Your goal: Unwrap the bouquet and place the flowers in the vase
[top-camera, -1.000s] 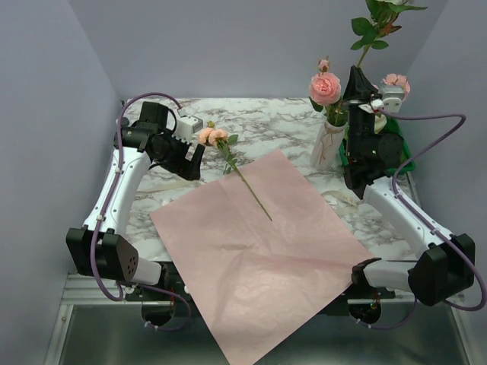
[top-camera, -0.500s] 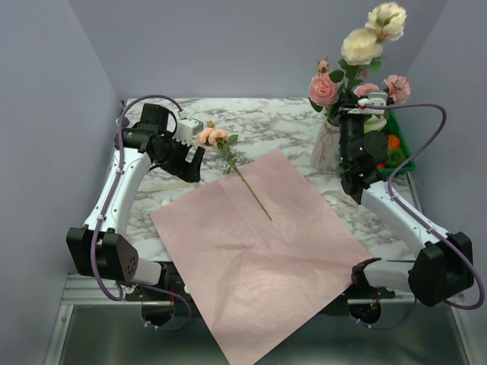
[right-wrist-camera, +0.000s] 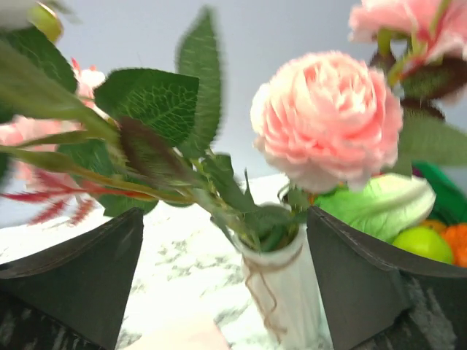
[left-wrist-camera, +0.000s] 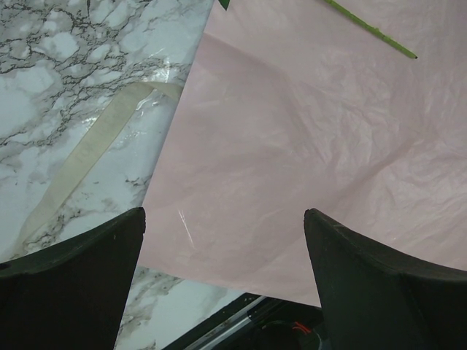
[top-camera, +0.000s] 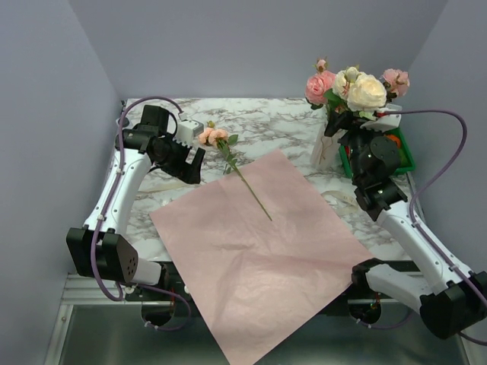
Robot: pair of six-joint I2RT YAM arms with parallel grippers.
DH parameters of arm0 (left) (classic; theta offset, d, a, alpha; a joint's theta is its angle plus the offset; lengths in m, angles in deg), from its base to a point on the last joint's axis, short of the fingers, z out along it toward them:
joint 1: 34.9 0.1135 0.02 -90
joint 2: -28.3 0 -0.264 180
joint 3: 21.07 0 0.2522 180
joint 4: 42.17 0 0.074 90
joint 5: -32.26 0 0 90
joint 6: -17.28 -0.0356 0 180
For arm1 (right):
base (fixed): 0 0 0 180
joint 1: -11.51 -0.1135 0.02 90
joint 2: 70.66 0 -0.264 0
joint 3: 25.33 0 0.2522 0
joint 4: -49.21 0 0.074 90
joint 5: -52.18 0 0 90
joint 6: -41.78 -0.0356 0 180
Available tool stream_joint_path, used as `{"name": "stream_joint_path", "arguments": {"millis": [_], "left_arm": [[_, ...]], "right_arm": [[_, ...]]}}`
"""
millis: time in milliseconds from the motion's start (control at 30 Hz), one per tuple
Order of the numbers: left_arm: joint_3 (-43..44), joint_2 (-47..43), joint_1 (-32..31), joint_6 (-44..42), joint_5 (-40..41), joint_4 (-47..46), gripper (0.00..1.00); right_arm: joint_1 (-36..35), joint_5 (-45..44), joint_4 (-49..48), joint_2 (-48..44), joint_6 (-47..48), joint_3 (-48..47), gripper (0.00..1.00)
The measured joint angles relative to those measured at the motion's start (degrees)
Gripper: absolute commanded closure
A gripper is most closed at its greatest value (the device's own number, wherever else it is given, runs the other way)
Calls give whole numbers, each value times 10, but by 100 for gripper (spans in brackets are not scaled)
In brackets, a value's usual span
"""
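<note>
The whitish vase (top-camera: pixel 326 148) stands at the back right, tied with twine, and is also in the right wrist view (right-wrist-camera: pixel 288 292). It holds several flowers: a pink rose (top-camera: pixel 318 85) (right-wrist-camera: pixel 328 120), a cream rose (top-camera: pixel 367 91) and another pink one (top-camera: pixel 396 80). My right gripper (top-camera: pixel 344 128) (right-wrist-camera: pixel 225 219) is open just beside the vase's neck and grips nothing. The bouquet is undone: its pink paper (top-camera: pixel 259 251) (left-wrist-camera: pixel 314 146) lies flat. One peach rose (top-camera: pixel 215 137) lies with its stem (top-camera: pixel 247 182) across the paper's far corner. My left gripper (top-camera: pixel 190 156) (left-wrist-camera: pixel 224 219) hovers open beside that rose.
A green tray (top-camera: pixel 403 152) with plastic vegetables (right-wrist-camera: pixel 416 240) sits just to the right of the vase. A cream ribbon (left-wrist-camera: pixel 87 157) lies on the marble beside the paper's left edge; another strip (top-camera: pixel 338 199) lies near the right arm. The paper overhangs the table's near edge.
The right gripper brought the cream roses down into the vase, opened and let go of them, and the arm drew back a little. The left arm has not moved.
</note>
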Motion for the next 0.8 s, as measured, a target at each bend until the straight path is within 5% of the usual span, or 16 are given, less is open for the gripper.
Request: {"name": "stream_joint_path", "arguments": {"millis": [167, 300, 500, 800], "left_arm": [[5, 2, 0, 7, -7, 1, 1], [19, 9, 0, 11, -10, 0, 1], [20, 9, 2, 11, -12, 1, 1], [20, 9, 2, 11, -12, 1, 1]], "right_arm": [[0, 4, 118, -10, -68, -1, 3], [0, 31, 223, 5, -122, -6, 42], [0, 97, 299, 2, -181, -7, 70], [0, 181, 204, -169, -157, 112, 76]]}}
